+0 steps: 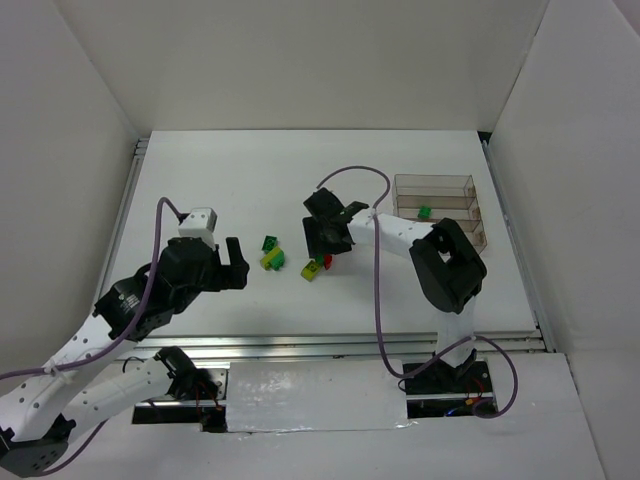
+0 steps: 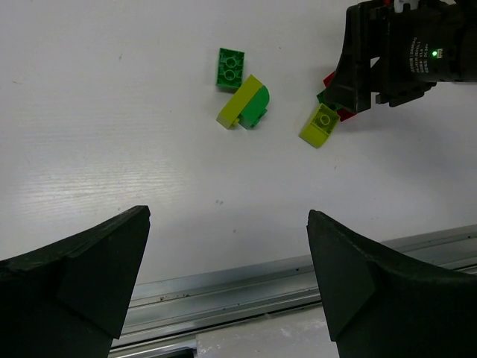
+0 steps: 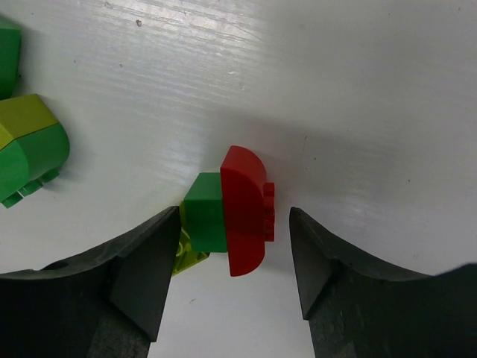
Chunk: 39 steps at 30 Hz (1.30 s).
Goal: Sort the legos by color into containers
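Red, green, yellow-green legos (image 1: 272, 260) lie in two clusters; one green brick (image 1: 425, 212) sits in the clear tray (image 1: 440, 185).

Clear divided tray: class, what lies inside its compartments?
One green brick sits in a middle compartment of the tray. The right arm covers part of the nearest compartment, so that part cannot be seen.

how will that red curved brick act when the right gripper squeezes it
Probably stiff and light: the red brick looks like small hard plastic. Its curved glossy face may slip in the right gripper. It touches a green brick, which will likely get pushed along.
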Available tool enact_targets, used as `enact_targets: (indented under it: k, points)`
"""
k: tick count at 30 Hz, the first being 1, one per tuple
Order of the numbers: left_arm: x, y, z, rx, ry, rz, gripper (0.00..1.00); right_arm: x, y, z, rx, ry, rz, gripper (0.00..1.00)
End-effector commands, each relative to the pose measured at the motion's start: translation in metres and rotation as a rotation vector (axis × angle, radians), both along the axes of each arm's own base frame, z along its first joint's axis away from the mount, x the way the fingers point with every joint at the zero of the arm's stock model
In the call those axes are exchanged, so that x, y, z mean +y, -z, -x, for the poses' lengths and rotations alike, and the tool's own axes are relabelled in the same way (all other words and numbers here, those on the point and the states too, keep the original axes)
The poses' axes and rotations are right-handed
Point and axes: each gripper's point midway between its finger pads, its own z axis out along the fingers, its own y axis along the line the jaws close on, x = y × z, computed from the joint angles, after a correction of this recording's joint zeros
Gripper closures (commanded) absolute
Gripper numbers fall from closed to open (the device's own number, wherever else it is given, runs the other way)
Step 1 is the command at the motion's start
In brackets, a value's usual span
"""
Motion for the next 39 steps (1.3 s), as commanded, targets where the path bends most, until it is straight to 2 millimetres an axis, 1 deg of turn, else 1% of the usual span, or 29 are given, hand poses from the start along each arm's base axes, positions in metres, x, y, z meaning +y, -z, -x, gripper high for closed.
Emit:
enact_targets:
  k: [1, 7, 9, 12, 14, 15, 16, 17, 18, 19, 20, 21, 22, 23, 24, 25, 26, 27, 28, 29, 30, 31, 32, 33, 34, 35, 36, 37, 39]
  points:
    - [-0.008, -0.013, -0.003, -0.046, 0.030, 0.036, 0.00, 0.003, -0.007, -0.011, -0.044, -0.001, -0.009, 0.34]
    - [-0.009, -0.013, -0.003, -0.043, 0.038, 0.035, 0.00, -0.001, -0.004, -0.013, -0.050, 0.004, -0.003, 0.46]
    - [-0.009, -0.012, -0.003, -0.040, 0.040, 0.033, 0.00, -0.003, -0.003, -0.015, -0.051, 0.005, -0.001, 0.47]
    - [-0.010, -0.012, -0.003, -0.042, 0.040, 0.034, 0.00, -0.006, -0.001, -0.015, -0.037, 0.010, -0.022, 0.70]
    - [-0.010, -0.012, -0.003, -0.041, 0.041, 0.039, 0.00, -0.007, -0.004, -0.017, -0.041, 0.012, -0.049, 0.70]
    - [-0.012, -0.012, -0.003, -0.040, 0.045, 0.042, 0.01, -0.007, -0.005, -0.016, -0.043, 0.015, -0.054, 0.77]
    - [-0.015, -0.014, -0.003, -0.042, 0.051, 0.060, 0.00, -0.011, -0.010, -0.014, -0.058, 0.025, -0.057, 0.96]
    - [-0.018, -0.015, -0.003, -0.040, 0.057, 0.073, 0.01, -0.011, -0.016, -0.016, -0.082, 0.032, -0.068, 1.00]
    - [-0.022, -0.016, -0.004, -0.038, 0.053, 0.102, 0.01, -0.015, -0.015, -0.011, -0.084, 0.025, -0.069, 1.00]
    - [-0.025, -0.015, -0.005, -0.034, 0.051, 0.124, 0.00, -0.014, -0.035, -0.011, -0.132, 0.019, -0.106, 1.00]
    - [-0.036, -0.014, -0.007, -0.038, 0.074, 0.173, 0.00, -0.012, -0.044, -0.012, -0.165, 0.013, -0.131, 1.00]
    - [-0.044, -0.014, -0.008, -0.030, 0.070, 0.223, 0.01, -0.018, -0.044, -0.005, -0.171, 0.011, -0.131, 1.00]
    - [-0.052, -0.009, -0.010, -0.008, 0.077, 0.243, 0.01, -0.018, -0.067, -0.003, -0.222, 0.005, -0.168, 1.00]
    - [-0.063, -0.016, -0.012, -0.015, 0.100, 0.298, 0.01, -0.018, -0.077, -0.001, -0.260, -0.006, -0.191, 1.00]
    - [-0.071, -0.018, -0.014, 0.000, 0.091, 0.347, 0.00, -0.020, -0.077, 0.010, -0.269, -0.029, -0.190, 1.00]
    - [-0.081, -0.023, -0.019, -0.001, 0.094, 0.385, 0.01, -0.017, -0.105, 0.016, -0.339, -0.050, -0.248, 1.00]
    - [-0.084, -0.025, -0.022, 0.006, 0.077, 0.415, 0.00, -0.016, -0.111, 0.023, -0.362, -0.082, -0.267, 1.00]
    - [-0.089, -0.028, -0.024, 0.026, 0.038, 0.483, 0.01, -0.012, -0.108, 0.041, -0.358, -0.119, -0.279, 1.00]
    - [-0.094, -0.024, -0.026, 0.036, 0.033, 0.510, 0.01, -0.013, -0.129, 0.050, -0.408, -0.124, -0.323, 1.00]
    - [-0.106, -0.038, -0.028, 0.010, 0.072, 0.586, 0.01, -0.012, -0.137, 0.058, -0.426, -0.135, -0.354, 1.00]
    - [-0.112, -0.040, -0.028, 0.022, 0.069, 0.638, 0.02, -0.013, -0.132, 0.070, -0.414, -0.143, -0.373, 1.00]
    - [-0.118, -0.035, -0.029, 0.037, 0.079, 0.657, 0.03, -0.009, -0.153, 0.084, -0.450, -0.174, -0.443, 1.00]
    - [-0.126, -0.039, -0.030, 0.034, 0.105, 0.685, 0.03, -0.006, -0.162, 0.091, -0.468, -0.185, -0.491, 1.00]
    - [-0.137, -0.047, -0.028, 0.037, 0.150, 0.723, 0.04, -0.008, -0.161, 0.099, -0.469, -0.194, -0.509, 1.00]
    - [-0.146, -0.045, -0.031, 0.060, 0.166, 0.719, 0.04, -0.008, -0.177, 0.109, -0.496, -0.209, -0.557, 1.00]
    - [-0.152, -0.046, -0.031, 0.067, 0.187, 0.719, 0.04, -0.007, -0.182, 0.114, -0.502, -0.219, -0.577, 1.00]
    - [-0.161, -0.040, -0.032, 0.090, 0.211, 0.708, 0.05, -0.009, -0.190, 0.120, -0.515, -0.226, -0.597, 1.00]
    - [-0.167, -0.044, -0.030, 0.097, 0.238, 0.716, 0.05, -0.006, -0.191, 0.127, -0.507, -0.246, -0.603, 1.00]
    - [-0.178, -0.039, -0.028, 0.122, 0.277, 0.722, 0.05, -0.005, -0.199, 0.132, -0.518, -0.263, -0.610, 1.00]
